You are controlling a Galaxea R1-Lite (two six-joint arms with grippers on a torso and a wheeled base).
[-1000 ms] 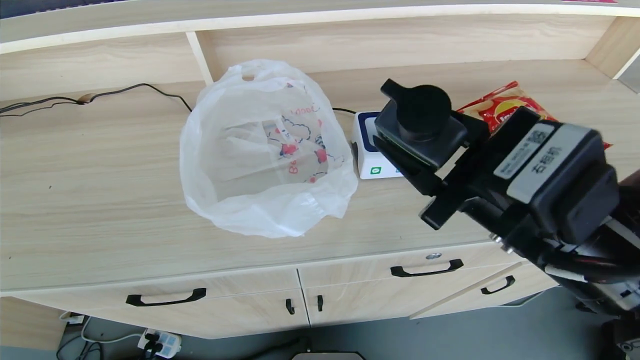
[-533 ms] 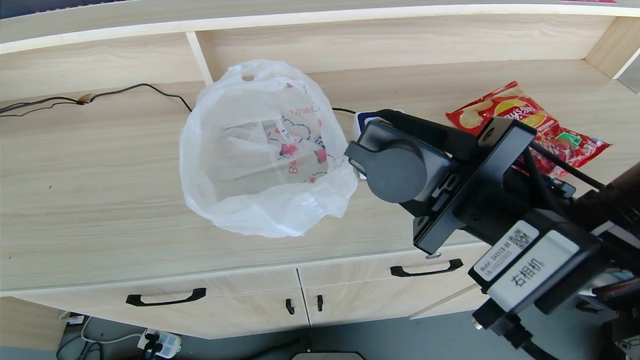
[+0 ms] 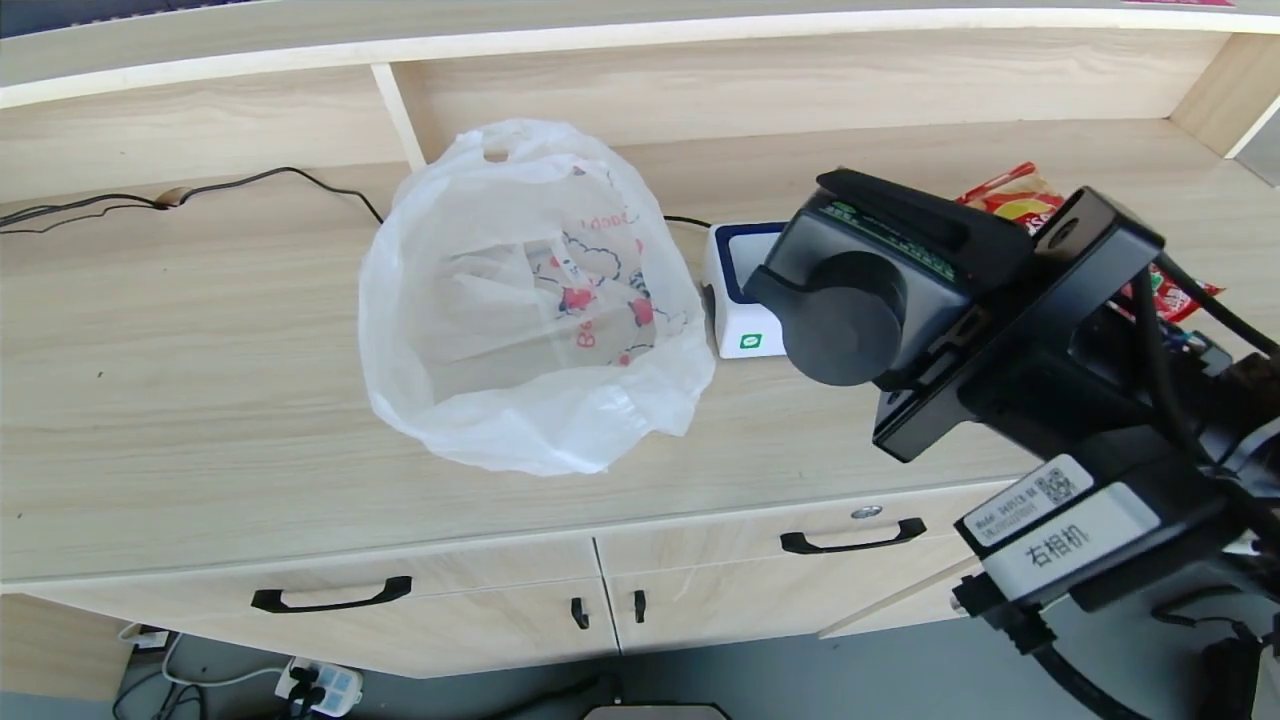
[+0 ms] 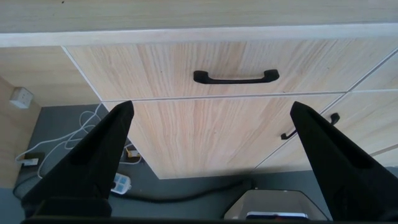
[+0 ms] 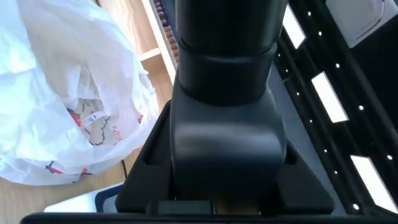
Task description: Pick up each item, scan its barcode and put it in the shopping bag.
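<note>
The shopping bag (image 3: 530, 300) stands open on the desk (image 3: 200, 400). The scanner (image 3: 735, 305) sits just right of it. Farther right, the chips packet (image 3: 1005, 200) lies partly behind the right gripper (image 3: 850, 300); that gripper is partly closed. The left gripper (image 4: 211, 106), jaws apart, hangs lower than the bag, facing a drawer (image 4: 186, 137).

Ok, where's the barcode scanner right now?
In the head view, the white barcode scanner sits on the counter just right of the shopping bag, partly covered by the right arm, with the red snack packet farther right.

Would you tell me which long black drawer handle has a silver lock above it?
The handle below the white scanner, with the round lock just above it; the left drawer's handle has none.
</note>
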